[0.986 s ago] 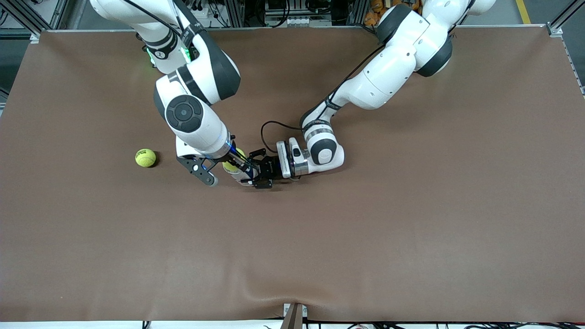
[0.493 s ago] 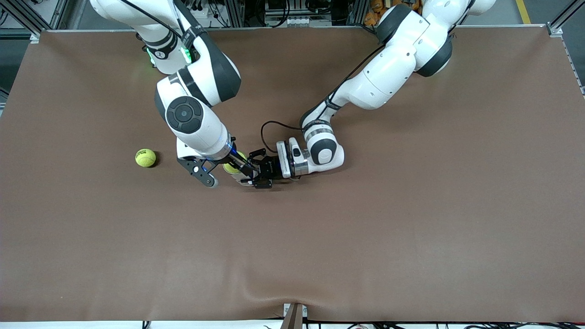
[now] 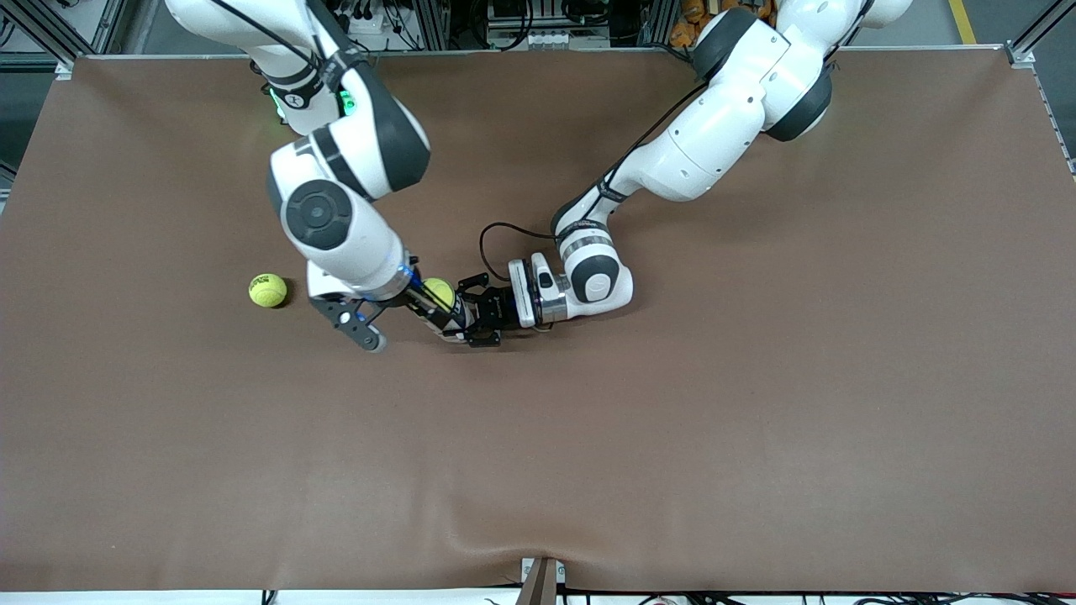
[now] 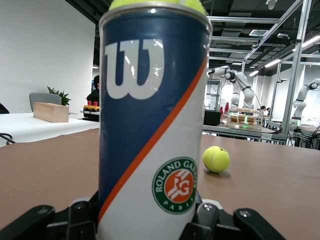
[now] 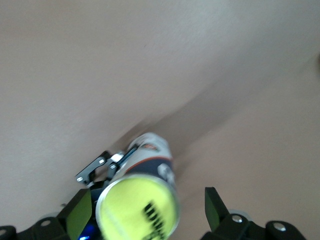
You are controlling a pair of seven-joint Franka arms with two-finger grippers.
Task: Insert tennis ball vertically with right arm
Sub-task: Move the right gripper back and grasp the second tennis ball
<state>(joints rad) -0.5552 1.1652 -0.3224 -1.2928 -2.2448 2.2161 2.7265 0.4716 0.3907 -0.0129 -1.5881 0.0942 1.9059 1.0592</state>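
Right claw (image 3: 420,304): released, fingers spread wide apart, now shifted off toward the right arm's end of the desk compared with half a second ago. The yellow-green felt tennis ball (image 5: 137,206) sits in the mouth of the upright blue-and-white cylindrical can (image 4: 152,120), its top showing above the rim (insertion looks essentially done). Left claw (image 3: 479,315): clenched around the can's base, steadying it. A second yellow tennis ball (image 3: 268,290) lies on the brown desk (image 3: 756,420), well apart.
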